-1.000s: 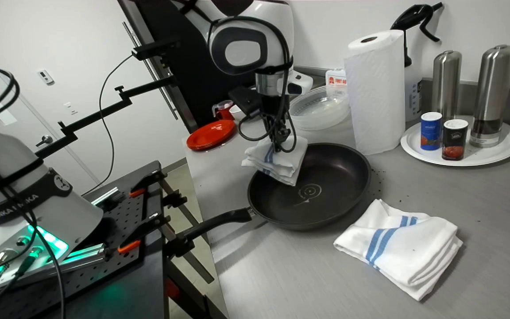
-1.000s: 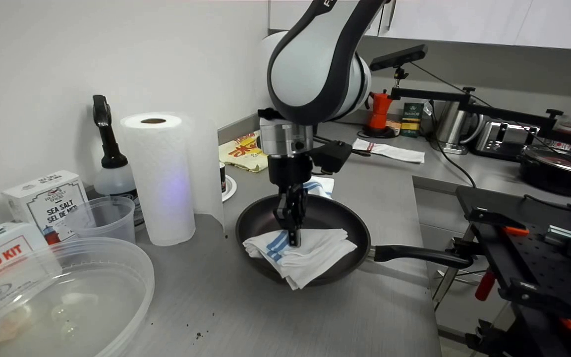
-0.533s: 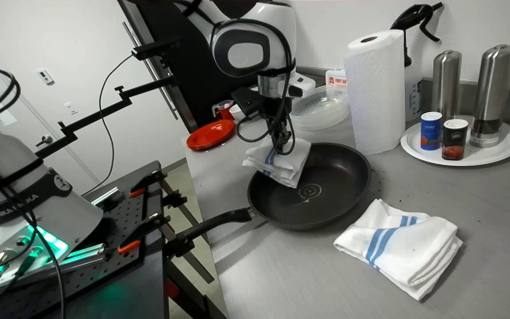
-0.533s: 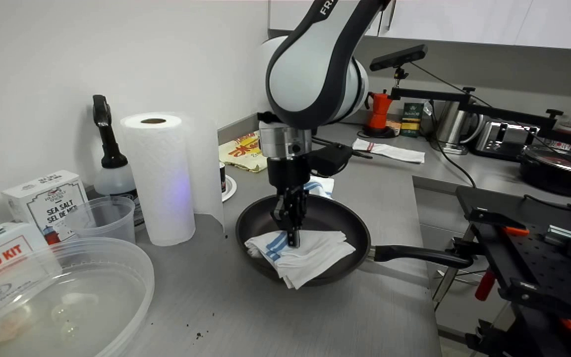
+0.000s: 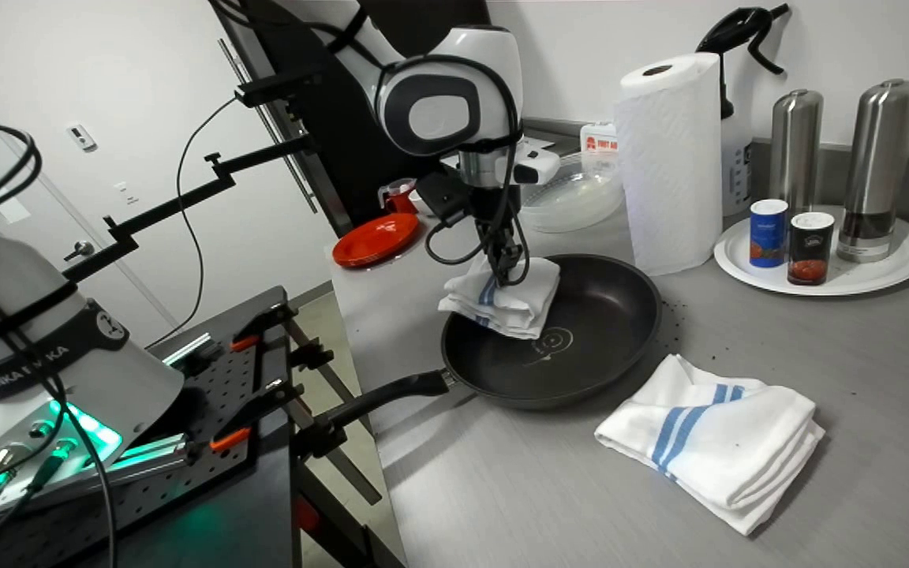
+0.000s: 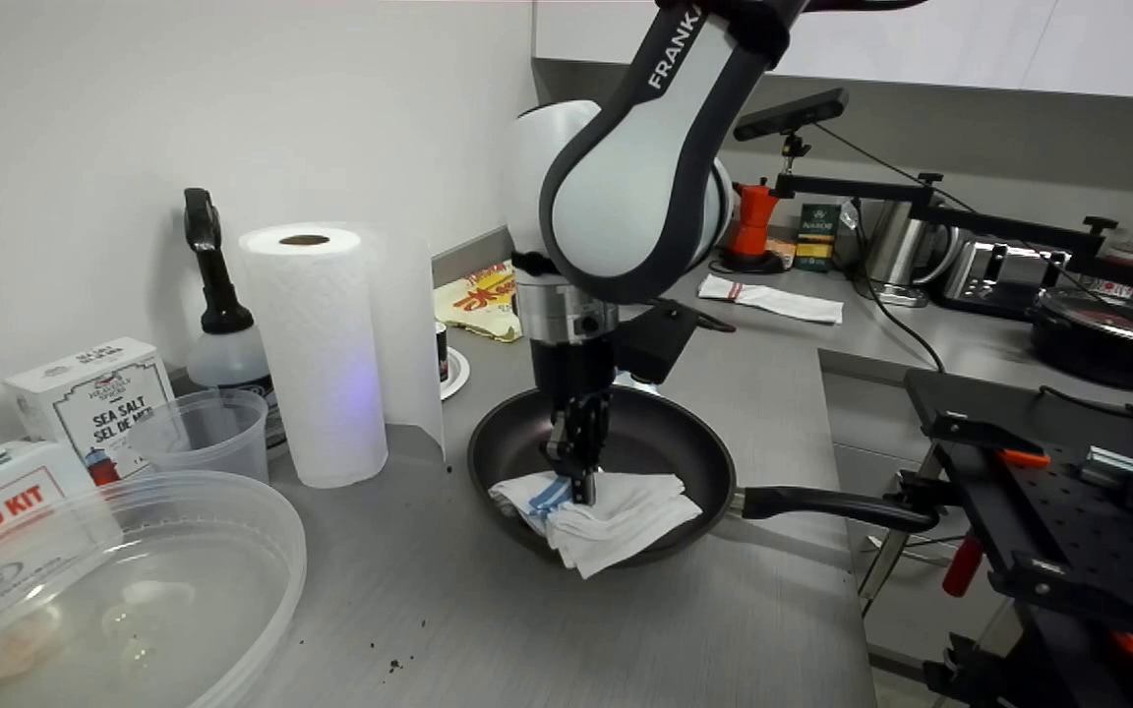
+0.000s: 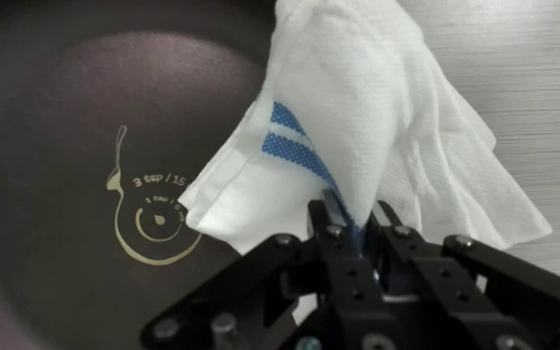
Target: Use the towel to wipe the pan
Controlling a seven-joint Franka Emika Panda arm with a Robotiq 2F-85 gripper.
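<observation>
The dark frying pan (image 5: 581, 355) sits on the grey counter, and it also shows in the other views (image 6: 670, 433) (image 7: 66, 146). A folded white towel with blue stripes (image 5: 532, 304) hangs from my gripper (image 5: 503, 278) over the pan's rim and inner side. In an exterior view the towel (image 6: 626, 516) lies across the pan's near part, below my gripper (image 6: 581, 489). In the wrist view my gripper (image 7: 355, 216) is shut on a pinched fold of the towel (image 7: 338, 82). The towel's underside, where it meets the pan, is hidden.
A second folded striped towel (image 5: 711, 446) lies beside the pan. A paper towel roll (image 5: 669, 173) stands behind it, near a white plate (image 5: 888, 276) with shakers and mills. A clear plastic bowl (image 6: 271, 551) and a red plate (image 5: 375, 239) are nearby. The pan handle (image 6: 832, 503) reaches over the counter edge.
My gripper and the held towel have moved down, and slightly further over the pan. The towel is spread a little flatter against the pan. The pan has not visibly moved.
</observation>
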